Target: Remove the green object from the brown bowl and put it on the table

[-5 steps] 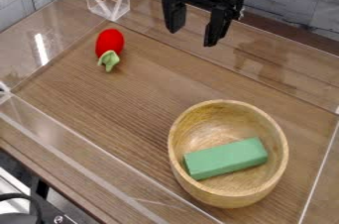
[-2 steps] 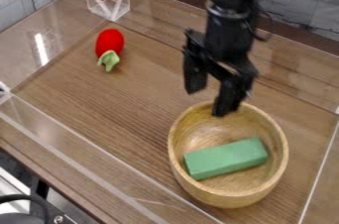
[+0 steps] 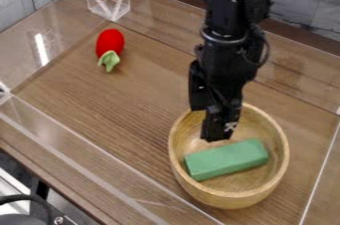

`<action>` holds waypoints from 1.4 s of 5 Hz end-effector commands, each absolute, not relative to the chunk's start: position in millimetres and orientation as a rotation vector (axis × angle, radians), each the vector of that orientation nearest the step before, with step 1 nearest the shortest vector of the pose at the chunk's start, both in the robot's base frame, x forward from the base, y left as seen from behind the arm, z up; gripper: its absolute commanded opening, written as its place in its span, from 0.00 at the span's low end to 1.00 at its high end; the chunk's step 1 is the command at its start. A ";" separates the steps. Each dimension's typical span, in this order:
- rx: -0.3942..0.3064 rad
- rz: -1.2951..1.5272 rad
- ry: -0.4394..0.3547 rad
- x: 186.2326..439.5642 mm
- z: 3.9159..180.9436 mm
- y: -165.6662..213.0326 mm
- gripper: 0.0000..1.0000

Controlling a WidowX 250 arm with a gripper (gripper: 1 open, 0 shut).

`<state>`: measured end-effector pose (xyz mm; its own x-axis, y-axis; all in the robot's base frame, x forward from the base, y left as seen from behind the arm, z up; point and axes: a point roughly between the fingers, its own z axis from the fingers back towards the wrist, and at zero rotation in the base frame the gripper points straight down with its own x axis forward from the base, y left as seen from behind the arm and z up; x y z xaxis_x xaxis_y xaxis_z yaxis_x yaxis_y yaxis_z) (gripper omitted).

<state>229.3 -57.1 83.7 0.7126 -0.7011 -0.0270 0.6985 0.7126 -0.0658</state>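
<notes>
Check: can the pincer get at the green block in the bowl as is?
Probably yes. The pincer hangs open, pointing down inside the brown bowl just above the green block, which lies uncovered with nothing between them.

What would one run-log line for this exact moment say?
gripper: open, over bowl | green object: lying in brown bowl, not gripped | table: red toy at far left

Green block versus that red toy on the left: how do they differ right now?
The green block is flat and rectangular; the red toy is rounded with a small green stem. The green block lies inside the brown bowl, directly under the open gripper; the red toy sits on the bare table, far from the gripper. The green block looks longer. Neither is held.
</notes>
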 end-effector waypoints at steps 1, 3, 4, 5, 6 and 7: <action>-0.042 -0.798 -0.017 231.8 86.9 -60.1 1.00; -0.038 -0.787 -0.046 238.1 67.1 -63.5 1.00; -0.037 -0.771 -0.063 243.0 53.4 -69.6 1.00; -0.019 -0.777 -0.109 252.3 63.4 -71.4 1.00; 0.000 -0.778 -0.139 261.0 72.9 -70.5 1.00; 0.002 -0.753 -0.173 253.4 72.6 -81.3 1.00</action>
<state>248.2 -80.5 61.9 0.7233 -0.6804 0.1177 0.6810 0.7311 0.0413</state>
